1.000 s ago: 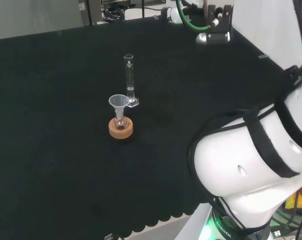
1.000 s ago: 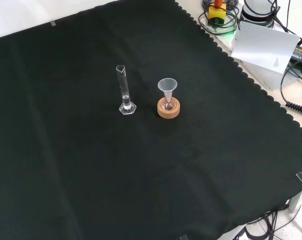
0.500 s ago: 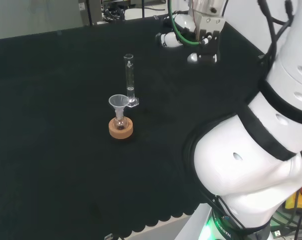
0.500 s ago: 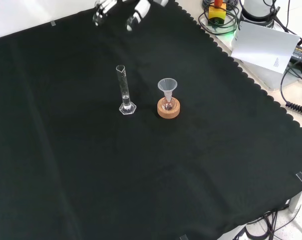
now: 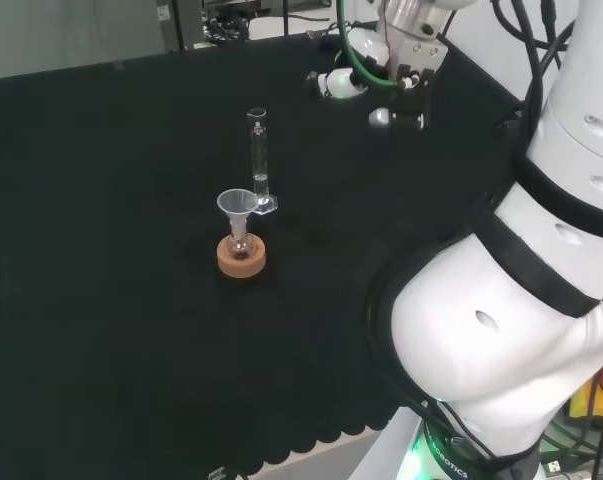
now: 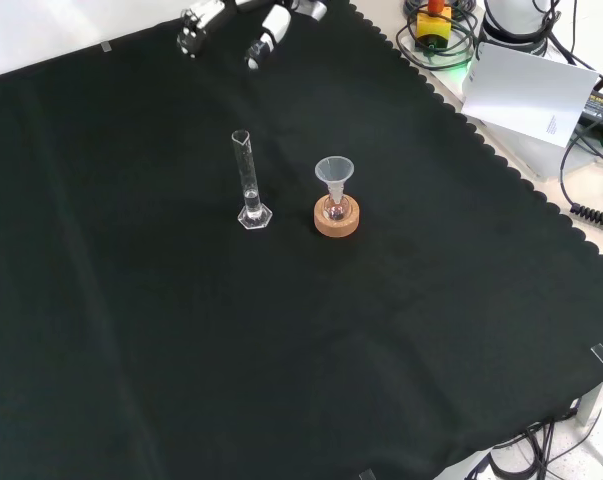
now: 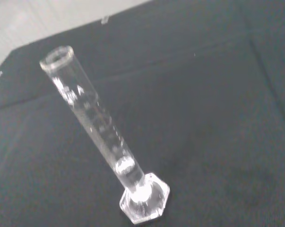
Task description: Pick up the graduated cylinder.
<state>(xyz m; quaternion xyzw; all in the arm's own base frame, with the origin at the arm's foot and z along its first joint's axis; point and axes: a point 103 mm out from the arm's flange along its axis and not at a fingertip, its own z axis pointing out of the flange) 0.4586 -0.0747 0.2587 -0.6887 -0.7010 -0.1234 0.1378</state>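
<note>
I see the black cloth [image 6: 131, 330] unchanged; since half a second ago my hand [image 6: 264, 33] has edged a little in from the cloth's far edge in the front view, fingers spread wide and holding nothing; the graduated cylinder [image 6: 248, 182] stands upright mid-cloth, well apart from it; beside it the funnel [image 6: 333, 172] sits in a flask on its cork ring [image 6: 337, 219], unmoved.

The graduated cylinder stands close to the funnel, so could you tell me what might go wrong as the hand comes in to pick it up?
The graduated cylinder is tall on a small base, so a glancing touch from the hand could tip it. The funnel in the flask on the cork ring stands right beside it; spread fingers might knock that over.
</note>
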